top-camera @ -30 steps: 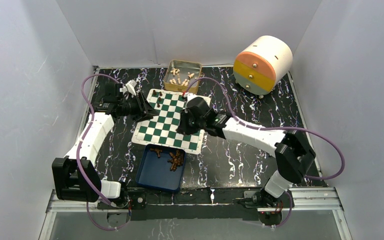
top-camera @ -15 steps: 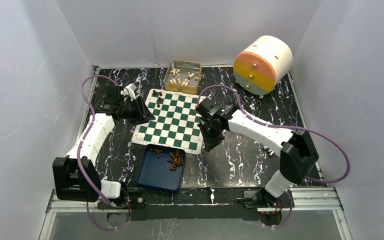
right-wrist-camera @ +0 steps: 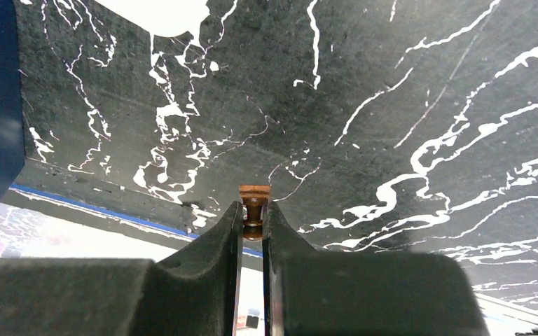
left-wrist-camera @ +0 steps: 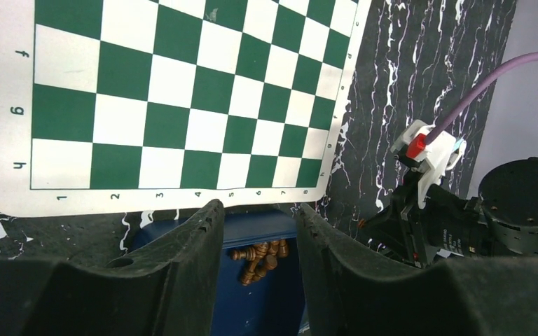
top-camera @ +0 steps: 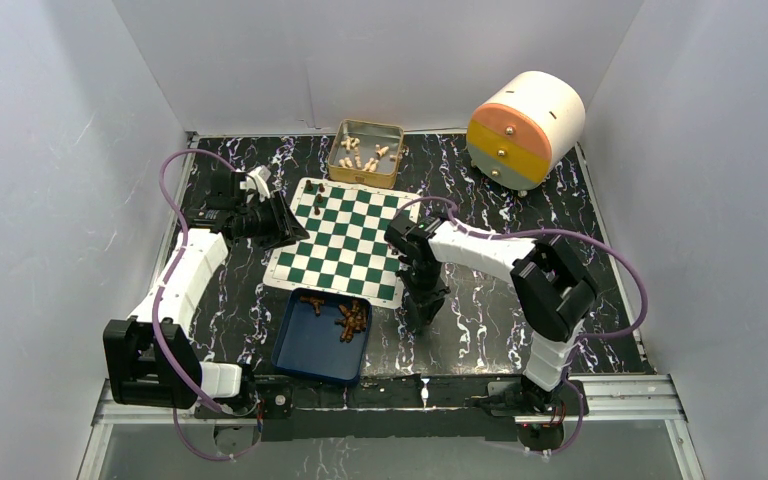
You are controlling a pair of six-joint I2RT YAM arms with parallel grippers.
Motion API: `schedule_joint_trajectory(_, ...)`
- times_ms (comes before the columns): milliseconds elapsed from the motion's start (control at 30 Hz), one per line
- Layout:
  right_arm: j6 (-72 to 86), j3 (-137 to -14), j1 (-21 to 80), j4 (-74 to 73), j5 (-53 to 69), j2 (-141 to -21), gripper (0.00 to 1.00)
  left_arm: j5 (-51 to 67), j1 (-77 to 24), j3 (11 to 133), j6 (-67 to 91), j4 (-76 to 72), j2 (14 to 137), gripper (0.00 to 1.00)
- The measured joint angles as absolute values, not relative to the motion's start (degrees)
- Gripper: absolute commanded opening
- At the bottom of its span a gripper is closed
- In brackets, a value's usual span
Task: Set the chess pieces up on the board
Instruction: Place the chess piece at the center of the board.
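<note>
Dark-brown wood is the thing to watch here. From the top camera, most of the brown chess pieces (top-camera: 350, 320) sit heaped in the blue tray (top-camera: 300, 358) just below the board (top-camera: 345, 240), and it looks like about four standing pieces (top-camera: 317, 192) are already on its far left corner. The left gripper (top-camera: 282, 222) hovers at the board's left edge, and the right gripper (top-camera: 422, 308) hangs over the black marbled table (top-camera: 500, 320) just right of the tray. Left wrist view: the jaws stand partway apart with nothing between them, looking across the board toward the tray and its pile. Right wrist view: the fingers (right-wrist-camera: 224, 238) are pinched tight on one brown piece (right-wrist-camera: 254, 199), whose flat end pokes out past the tips. My take on handling: these are super light and rigid, but tiny and smooth, so they could easily twist or pop out of a pinch. I'd grab across the middle of the body and set it down gently, since that narrow base probably tips easily.
</note>
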State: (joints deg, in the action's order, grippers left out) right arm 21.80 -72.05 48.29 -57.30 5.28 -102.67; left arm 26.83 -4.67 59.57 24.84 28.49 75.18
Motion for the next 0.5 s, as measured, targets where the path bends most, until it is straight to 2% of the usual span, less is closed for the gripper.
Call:
schedule_joint_trajectory(167,20.7,-71.8,47.8,-56.7,6.2,-105.6,0.23,26.2,-4.7,59.6,24.7,28.8,75.1,0.41)
schedule_joint_trajectory(500,19.7,-71.8,47.6,-55.2,6.2,-108.3,0.38,25.8,-4.8,59.6,24.6,29.0,75.1,0.41)
